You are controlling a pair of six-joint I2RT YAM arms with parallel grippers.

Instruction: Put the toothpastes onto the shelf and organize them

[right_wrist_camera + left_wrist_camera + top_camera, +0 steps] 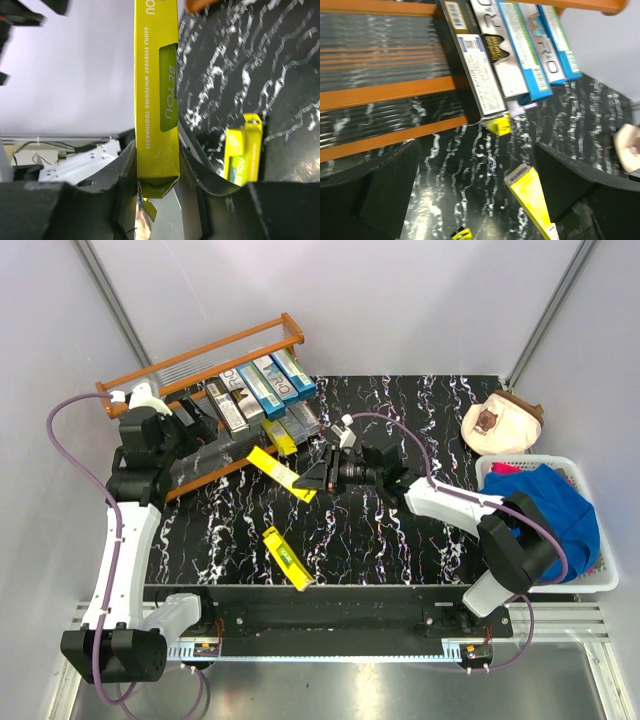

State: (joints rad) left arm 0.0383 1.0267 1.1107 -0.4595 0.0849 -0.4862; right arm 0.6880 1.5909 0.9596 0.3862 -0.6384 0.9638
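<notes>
The orange-brown shelf [215, 343] stands at the back left. Several toothpaste cartons, black, silver and blue [262, 387], lie side by side on its lower tier; they also show in the left wrist view [520, 50]. My right gripper [318, 478] is shut on a yellow carton [280, 472] and holds it above the mat, its far end pointing at the shelf; the fingers [122, 175] press its sides [156, 100]. Another yellow carton [286, 558] lies on the mat near the front. My left gripper [475, 200] is open and empty in front of the shelf.
A white basket [600, 570] with blue cloth stands at the right edge. A beige plush thing [503, 422] lies behind it. A small yellow carton [283, 438] sits at the shelf's foot. The black marbled mat [400, 530] covers the table.
</notes>
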